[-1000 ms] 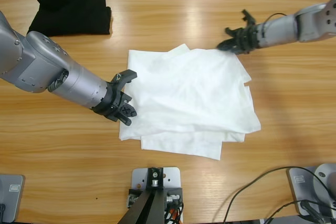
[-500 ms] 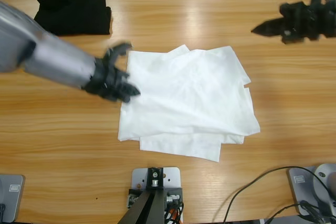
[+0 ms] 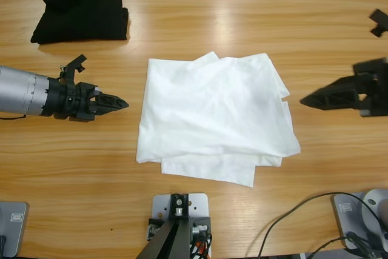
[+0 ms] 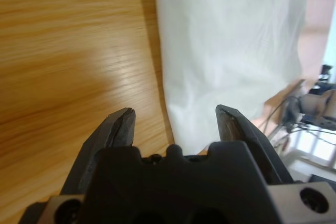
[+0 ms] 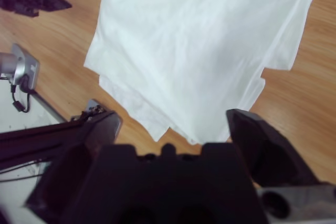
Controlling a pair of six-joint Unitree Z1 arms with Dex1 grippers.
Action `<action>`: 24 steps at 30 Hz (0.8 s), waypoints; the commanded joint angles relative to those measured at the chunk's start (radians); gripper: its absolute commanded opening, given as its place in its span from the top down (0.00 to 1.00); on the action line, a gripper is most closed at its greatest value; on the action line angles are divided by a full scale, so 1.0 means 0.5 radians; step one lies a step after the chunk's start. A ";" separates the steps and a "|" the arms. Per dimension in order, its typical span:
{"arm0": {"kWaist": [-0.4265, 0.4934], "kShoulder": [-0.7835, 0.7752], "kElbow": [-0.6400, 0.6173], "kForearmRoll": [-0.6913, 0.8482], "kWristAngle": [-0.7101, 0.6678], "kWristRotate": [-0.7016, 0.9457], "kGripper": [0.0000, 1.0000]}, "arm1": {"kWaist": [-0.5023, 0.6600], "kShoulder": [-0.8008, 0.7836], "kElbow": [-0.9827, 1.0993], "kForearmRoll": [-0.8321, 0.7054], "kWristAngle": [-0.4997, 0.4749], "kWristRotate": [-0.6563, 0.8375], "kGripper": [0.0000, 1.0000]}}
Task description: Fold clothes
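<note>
On the long wooden table [image 3: 200, 210] the white T-shirt [image 3: 218, 116] lies mid-board between your empty left gripper [image 3: 118, 104] and right gripper [image 3: 309, 98], jaws parted; it looks thin, limp and light, so pinch an outer corner.

The high view looks down at a slant on the counter [image 3: 200, 22]. Each wrist view looks low along its own pincer from opposite sides; all three share the white T-shirt [image 3: 215, 113].
</note>
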 commanded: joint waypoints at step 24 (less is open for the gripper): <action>0.058 0.838 -0.201 -0.363 -0.562 0.310 0.21 | 0.023 -0.093 0.089 0.054 -0.115 0.034 0.00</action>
